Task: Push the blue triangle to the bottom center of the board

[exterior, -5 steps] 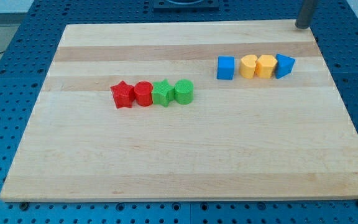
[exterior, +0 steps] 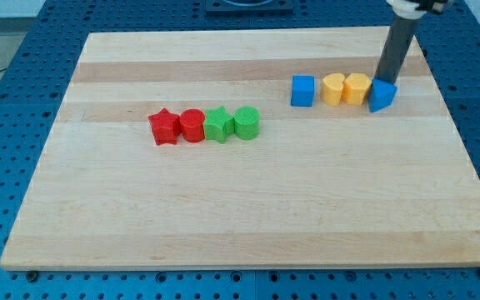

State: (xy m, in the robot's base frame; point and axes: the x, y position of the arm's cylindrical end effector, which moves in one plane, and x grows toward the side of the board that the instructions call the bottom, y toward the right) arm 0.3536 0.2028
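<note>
The blue triangle [exterior: 381, 96] lies at the view's upper right, at the right end of a row of blocks. My tip [exterior: 382, 79] stands right at the triangle's top edge, touching or nearly touching it. To the triangle's left sit two yellow blocks, one hexagonal [exterior: 357, 87] and one heart-like [exterior: 333, 88], then a blue cube [exterior: 303, 91] a little apart.
A second row lies left of the board's middle: red star [exterior: 164, 127], red cylinder [exterior: 192, 126], green star [exterior: 217, 125], green cylinder [exterior: 247, 122]. The wooden board [exterior: 240, 217] rests on a blue perforated table.
The rod has come down from the board's top right corner to the blue triangle's top edge. The triangle has shifted slightly toward the view's bottom.
</note>
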